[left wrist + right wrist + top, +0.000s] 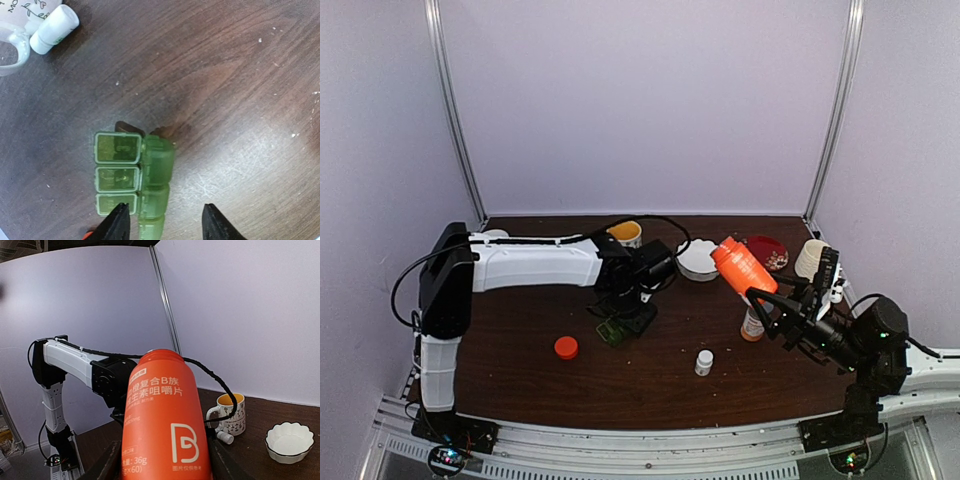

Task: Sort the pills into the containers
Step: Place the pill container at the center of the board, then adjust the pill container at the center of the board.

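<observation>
Pill box [135,172], translucent green, seemingly open; left gripper [166,222] parted; right gripper [164,467] clamps glossy orange bottle [160,400].

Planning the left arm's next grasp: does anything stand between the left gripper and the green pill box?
Nothing visible does. The left gripper hangs open right over the pill box, whose lids are flipped open on the table. The small white bottle lies well off to one side, out of the way.
</observation>
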Motion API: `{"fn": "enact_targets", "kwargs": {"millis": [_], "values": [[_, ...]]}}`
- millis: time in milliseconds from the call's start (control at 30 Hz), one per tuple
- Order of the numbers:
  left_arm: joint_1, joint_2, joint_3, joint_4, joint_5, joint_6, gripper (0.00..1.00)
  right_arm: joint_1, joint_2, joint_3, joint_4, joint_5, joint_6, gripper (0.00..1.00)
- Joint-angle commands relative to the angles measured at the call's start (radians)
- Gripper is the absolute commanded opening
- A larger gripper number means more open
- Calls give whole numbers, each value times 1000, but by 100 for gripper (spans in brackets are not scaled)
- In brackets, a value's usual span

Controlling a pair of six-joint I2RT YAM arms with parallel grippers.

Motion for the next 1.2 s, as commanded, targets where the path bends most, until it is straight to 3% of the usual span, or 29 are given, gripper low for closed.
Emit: {"fn": "enact_targets", "kwargs": {"millis": [0, 200, 367, 567, 733, 967, 1167], "values": [[25, -35, -23, -3, -22, 3, 47, -4, -2, 1, 11, 4, 2, 0], [44, -33, -48, 26, 17, 8, 32, -5, -8, 2, 6, 6, 0, 0], [48, -29, -60, 41, 40, 9, 30, -4, -7, 2, 6, 4, 1, 0], [48, -17, -67, 62, 97, 6, 21, -5, -2, 5, 10, 4, 0, 0], [47, -17, -100, 121, 181, -21, 19, -4, 1, 5, 10, 3, 0, 0], [34, -15, -104, 132, 185, -24, 15, -4, 5, 10, 10, 2, -1, 0], [14, 22, -80, 134, 186, -34, 20, -4, 15, 13, 15, 1, -3, 0]]}}
